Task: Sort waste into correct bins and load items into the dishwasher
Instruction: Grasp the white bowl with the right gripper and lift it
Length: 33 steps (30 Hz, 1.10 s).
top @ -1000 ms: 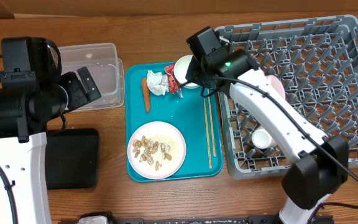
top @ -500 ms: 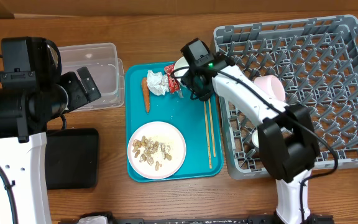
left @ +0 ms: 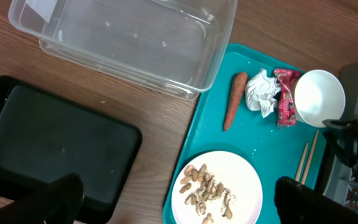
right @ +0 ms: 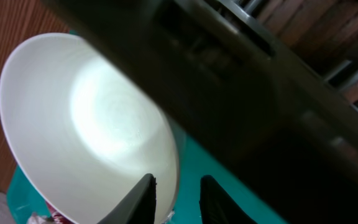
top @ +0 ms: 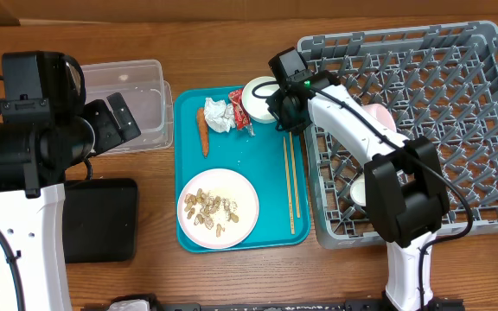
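My right gripper (top: 277,108) is closing, its fingers (right: 177,199) straddling the right rim of the white bowl (top: 258,95) (right: 86,124) on the teal tray. Beside the bowl lie the red wrapper (top: 242,111), paper wad (top: 217,114) and carrot (top: 203,130). The white plate (top: 245,192) holds beige scraps (top: 207,209). The chopsticks (top: 291,186) lie along the tray's right side. My left gripper (left: 179,202) is open and empty, high above the clear tub (left: 129,37) and black tray (left: 48,143). The grey rack (top: 422,69) holds a pink bowl (top: 383,121) and a white cup (top: 363,192).
The teal tray (top: 271,229) sits between the bins on the left and the rack on the right. The rack's left wall stands close to the right of my right gripper. The left arm's body (top: 33,130) hangs over the table's left side.
My right wrist has come down, uncovering more of the white bowl. The left arm and the other things have not moved.
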{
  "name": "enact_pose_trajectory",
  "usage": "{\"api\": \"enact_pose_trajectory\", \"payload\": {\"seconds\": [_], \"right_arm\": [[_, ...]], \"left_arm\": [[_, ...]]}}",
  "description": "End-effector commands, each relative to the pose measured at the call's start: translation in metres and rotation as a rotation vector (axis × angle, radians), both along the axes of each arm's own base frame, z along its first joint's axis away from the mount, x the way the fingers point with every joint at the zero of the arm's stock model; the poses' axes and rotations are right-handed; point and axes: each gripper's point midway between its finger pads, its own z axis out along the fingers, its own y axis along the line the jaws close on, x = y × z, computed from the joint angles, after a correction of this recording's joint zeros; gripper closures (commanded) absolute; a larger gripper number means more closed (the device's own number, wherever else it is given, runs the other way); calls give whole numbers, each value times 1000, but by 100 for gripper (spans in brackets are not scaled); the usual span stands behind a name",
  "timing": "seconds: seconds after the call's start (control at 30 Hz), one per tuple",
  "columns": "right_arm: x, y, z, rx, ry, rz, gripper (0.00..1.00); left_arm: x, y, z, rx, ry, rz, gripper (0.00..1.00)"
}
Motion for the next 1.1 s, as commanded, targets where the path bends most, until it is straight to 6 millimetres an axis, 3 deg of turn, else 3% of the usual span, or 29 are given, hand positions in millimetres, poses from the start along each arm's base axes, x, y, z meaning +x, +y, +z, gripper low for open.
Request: {"api": "enact_pose_trajectory", "payload": {"seconds": [0.0, 0.3, 0.4, 0.53, 0.77, 0.93, 1.07], "right_arm": [[-7, -4, -14, -28, 25, -3, 78], [-13, 1, -16, -80, 13, 17, 80], [-14, 0, -16, -92, 13, 45, 92], [-6, 0, -5, -120, -28, 136, 96], [8, -13, 48, -250, -163, 208, 96], [17, -25, 111, -374, -311, 335, 96], [13, -36, 163, -474, -420, 460, 96]], "left_arm": [[0, 4, 2, 19, -2, -2, 0], [0, 4, 2, 19, -2, -2, 0], [0, 4, 2, 19, -2, -2, 0], [0, 4, 2, 19, -2, -2, 0], [0, 4, 2, 20, -2, -2, 0], [0, 4, 2, 19, -2, -2, 0], [0, 4, 2, 20, -2, -2, 0]]}}
